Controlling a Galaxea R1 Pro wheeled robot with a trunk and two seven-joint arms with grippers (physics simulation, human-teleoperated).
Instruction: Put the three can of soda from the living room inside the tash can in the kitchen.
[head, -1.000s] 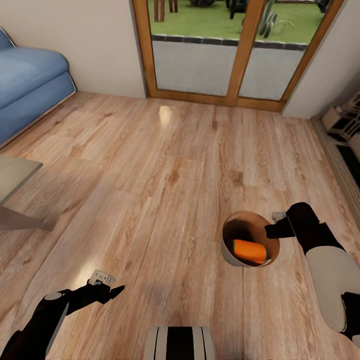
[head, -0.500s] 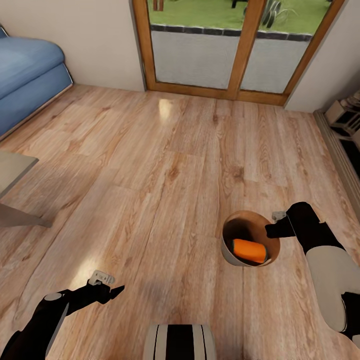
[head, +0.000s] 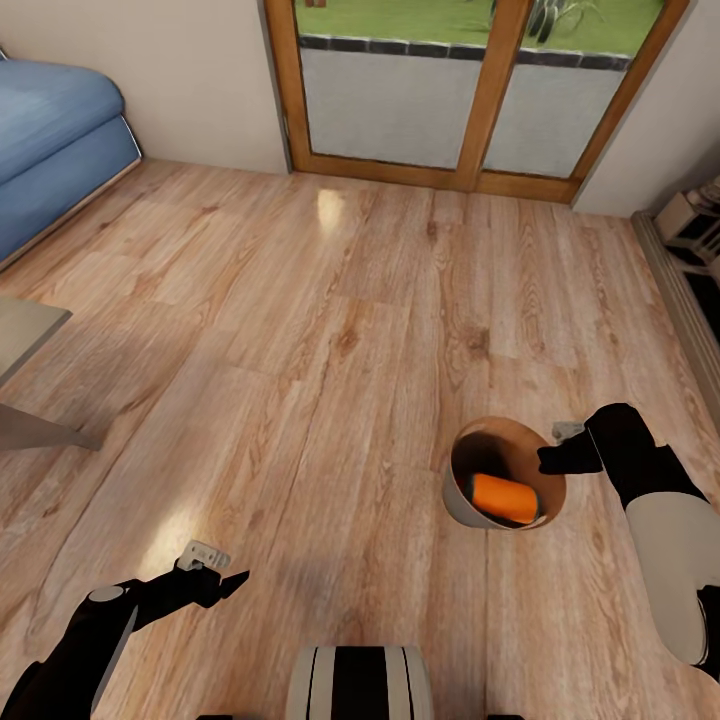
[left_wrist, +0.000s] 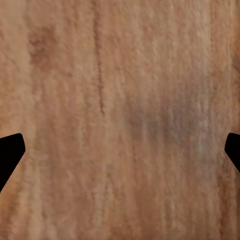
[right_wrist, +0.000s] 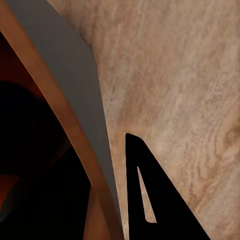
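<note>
The tash can, a grey bucket with a brown-orange inside, hangs just above the living room's wood floor at my right. One orange can of soda lies on its side inside it. My right gripper is shut on the bucket's rim. In the right wrist view one black finger stands outside the grey wall, and the other is lost in the dark inside. My left gripper hovers open over bare planks at lower left, its fingertips wide apart with nothing between them.
A blue sofa stands at far left, with a low table's corner in front of it. Wood-framed glass doors fill the far wall. White objects sit along the right wall. Open floor lies ahead.
The whole view has shifted, so the camera has moved: doors and sofa slid up the picture. The right gripper with the tash can sits slightly higher and further right. The left arm looks unchanged.
</note>
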